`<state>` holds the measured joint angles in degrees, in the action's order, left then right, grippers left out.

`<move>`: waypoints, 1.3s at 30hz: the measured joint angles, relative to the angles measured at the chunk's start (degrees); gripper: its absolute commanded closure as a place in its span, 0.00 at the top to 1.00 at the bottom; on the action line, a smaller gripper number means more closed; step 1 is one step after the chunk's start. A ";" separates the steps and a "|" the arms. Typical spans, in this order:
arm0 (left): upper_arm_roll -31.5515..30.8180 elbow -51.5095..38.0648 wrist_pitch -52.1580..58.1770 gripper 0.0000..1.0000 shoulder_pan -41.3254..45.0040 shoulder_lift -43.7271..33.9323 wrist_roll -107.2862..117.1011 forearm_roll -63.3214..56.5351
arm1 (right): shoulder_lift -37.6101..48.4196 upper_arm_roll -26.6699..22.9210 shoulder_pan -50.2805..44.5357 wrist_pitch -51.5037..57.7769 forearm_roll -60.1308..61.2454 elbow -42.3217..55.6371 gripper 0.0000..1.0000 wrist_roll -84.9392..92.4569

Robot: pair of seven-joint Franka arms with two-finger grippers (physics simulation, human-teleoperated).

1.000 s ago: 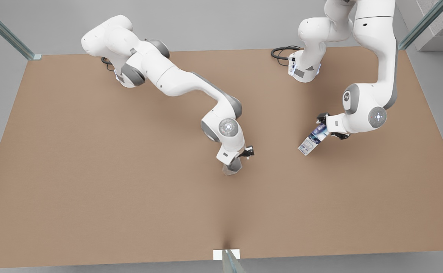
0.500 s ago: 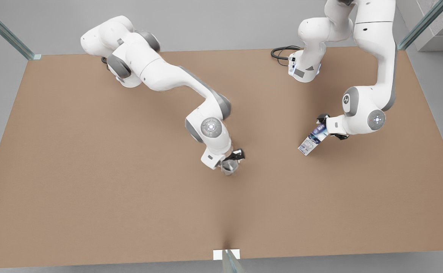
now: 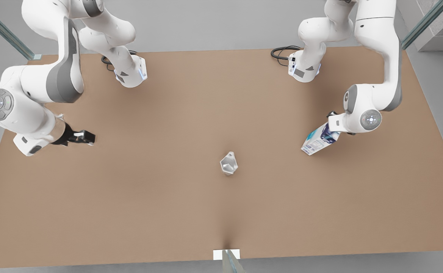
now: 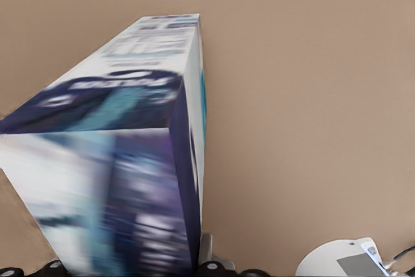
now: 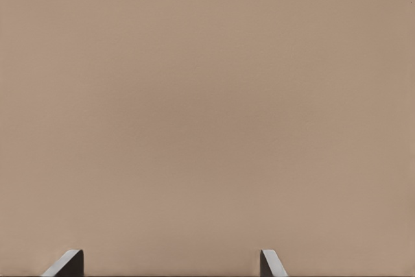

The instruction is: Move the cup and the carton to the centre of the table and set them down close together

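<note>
Right pincer hangs over the tabletop at the front view's left, fingers spread, empty. Cup stands alone mid-tabletop. Left pincer at the front view's right pinches the tilted carton, well apart from the cup.

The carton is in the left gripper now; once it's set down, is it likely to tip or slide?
The carton looks tall for its base and hangs tilted in the left gripper, so it would probably tip if released at that angle. Its flat faces suggest it won't roll. Its printed sides look smooth, so it may slide on the plain table when pushed.
</note>
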<state>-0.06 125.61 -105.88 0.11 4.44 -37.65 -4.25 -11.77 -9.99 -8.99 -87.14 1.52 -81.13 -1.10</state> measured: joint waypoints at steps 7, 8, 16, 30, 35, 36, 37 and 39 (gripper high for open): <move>-0.49 -8.35 10.54 0.69 -0.15 -3.39 6.30 10.60 | -1.22 9.81 4.39 -0.45 -1.80 2.20 1.00 -3.65; -6.12 -11.22 12.82 0.69 -5.61 -2.87 6.80 11.40 | -1.20 9.75 4.38 -2.52 -1.39 1.66 1.00 -3.65; -14.77 -13.90 7.20 0.70 29.75 0.60 39.32 14.34 | 5.43 9.27 9.59 -4.84 -1.26 -6.85 1.00 -3.03; -14.70 -11.60 -2.15 0.72 30.02 5.31 45.21 16.47 | 7.37 7.97 8.91 -4.79 -1.26 -8.69 1.00 -2.86; -14.52 -11.61 -3.93 0.73 29.95 5.93 45.21 16.39 | 7.46 7.97 8.69 -4.71 -1.26 -8.61 1.00 -2.91; -14.52 -11.54 -3.90 0.73 29.94 6.10 45.21 16.43 | 7.46 7.97 8.72 -4.71 -1.26 -8.52 1.00 -2.86; -14.52 -11.61 -4.16 0.81 29.95 6.40 45.21 16.47 | 7.46 7.97 8.79 -4.71 -1.26 -8.52 1.00 -2.94; -14.52 -11.61 -4.71 1.00 29.94 6.89 45.21 16.53 | 7.46 7.97 8.89 -4.59 -1.26 -8.52 1.00 -2.95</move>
<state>-14.59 113.99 -110.59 30.05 11.33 7.56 12.28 -4.31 -2.02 -0.09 -91.72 0.26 -89.65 -4.04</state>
